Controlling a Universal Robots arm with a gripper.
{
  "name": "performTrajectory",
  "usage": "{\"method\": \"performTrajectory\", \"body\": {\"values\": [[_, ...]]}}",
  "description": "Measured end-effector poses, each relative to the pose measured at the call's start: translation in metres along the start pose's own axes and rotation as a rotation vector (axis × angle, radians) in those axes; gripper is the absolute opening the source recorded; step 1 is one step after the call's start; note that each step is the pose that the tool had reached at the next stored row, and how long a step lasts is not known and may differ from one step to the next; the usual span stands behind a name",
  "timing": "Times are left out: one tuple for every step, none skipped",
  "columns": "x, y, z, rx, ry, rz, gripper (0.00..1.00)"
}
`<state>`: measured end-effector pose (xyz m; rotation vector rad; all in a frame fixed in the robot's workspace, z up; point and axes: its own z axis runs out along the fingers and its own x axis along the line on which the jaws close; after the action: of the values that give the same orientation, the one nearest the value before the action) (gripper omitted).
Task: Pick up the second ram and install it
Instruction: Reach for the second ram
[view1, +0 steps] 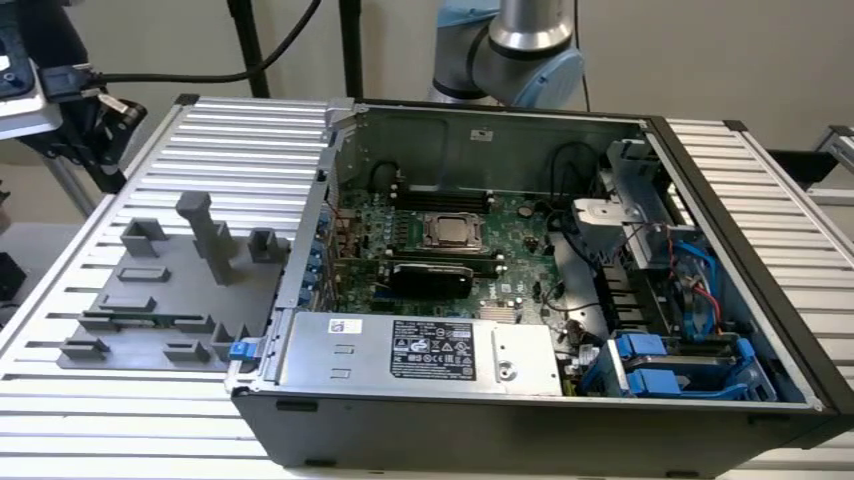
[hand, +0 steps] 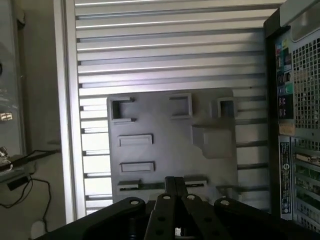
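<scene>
We take the open computer case (view1: 534, 425) as reference; it lies on its side on the slatted table (view1: 80, 420). Against its nearest wall sits the power supply (view1: 414, 350), label facing up. Beside that, toward the exterior view's right, is the blue drive cage (view1: 667, 368).

Further in lies the motherboard (view1: 521, 285). It carries a black card (view1: 427, 275) and, beyond it, the processor socket (view1: 451, 230). Long black memory slots (view1: 441, 192) run between the socket and the case's far wall; we cannot tell whether any holds a module.

Outside the case, at the exterior view's left, the grey fixture plate (view1: 174, 300) sits just beside it with several open holders. Its long holder (view1: 134, 320) contains a thin strip; we cannot confirm this as the ram.

In the wrist view the gripper (hand: 175, 181) hangs over this plate, beside the case's port panel (hand: 300, 100). Its fingers are drawn together with nothing seen between them. The arm (view1: 514, 50) rises behind the case's far wall.
</scene>
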<state>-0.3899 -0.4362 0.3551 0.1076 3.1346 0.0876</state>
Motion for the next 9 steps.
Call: {"method": "performTrajectory", "body": {"values": [[0.0, -0.0028, 0.0008, 0.0001, 0.0012, 0.0, 0.0], [0.0, -0.0055, 0.0016, 0.0002, 0.0024, -0.001, 0.0], [-0.001, -0.0081, 0.0025, 0.0003, 0.0036, -0.001, 0.0], [-0.001, -0.0104, 0.0036, 0.0003, 0.0048, -0.003, 0.0], [-0.001, -0.0126, 0.0046, 0.0004, 0.0062, -0.004, 0.0], [-0.001, -0.0146, 0.0058, 0.0004, 0.0076, -0.006, 0.0], [-0.001, -0.0159, 0.0068, 0.0006, 0.0092, -0.008, 0.0], [-0.001, -0.0169, 0.0079, 0.0006, 0.011, -0.012, 0.0], [-0.001, -0.0173, 0.0089, 0.0007, 0.0124, -0.018, 0.0]]}}
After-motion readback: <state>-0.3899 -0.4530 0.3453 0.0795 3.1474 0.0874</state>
